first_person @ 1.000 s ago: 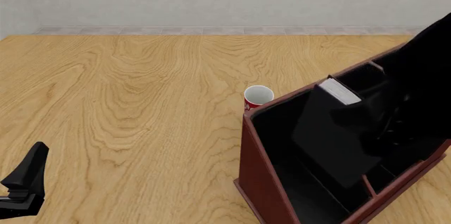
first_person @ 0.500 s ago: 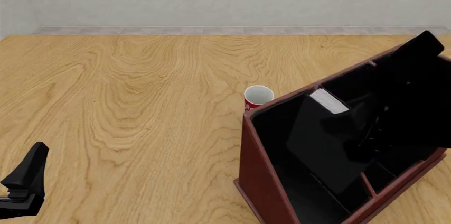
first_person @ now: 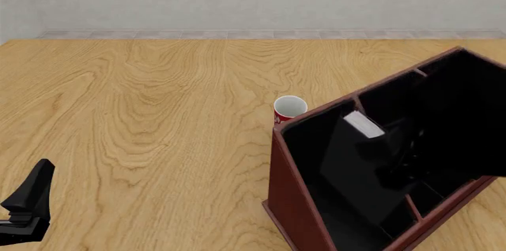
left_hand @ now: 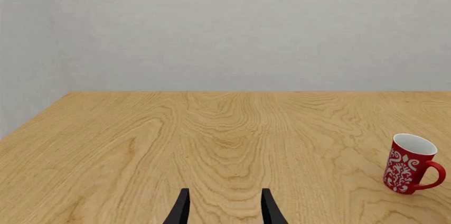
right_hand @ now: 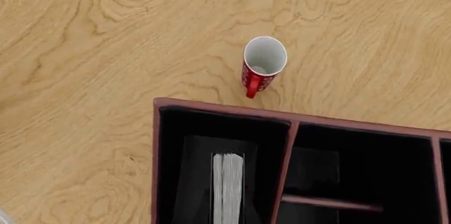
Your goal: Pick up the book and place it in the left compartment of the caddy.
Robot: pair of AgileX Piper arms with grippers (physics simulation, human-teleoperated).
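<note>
The book is seen upright inside the left compartment; the right claw's state cannot be told. The left claw, open and empty, should be kept parked.

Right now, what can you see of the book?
The small thick black hardcover book stands on edge inside the long black-lined left compartment of the reddish-brown wooden caddy, its white page edge facing up. In the front view it leans at a tilt, black cover blending into the lining. Whether the right end effector holds it cannot be told.
</note>
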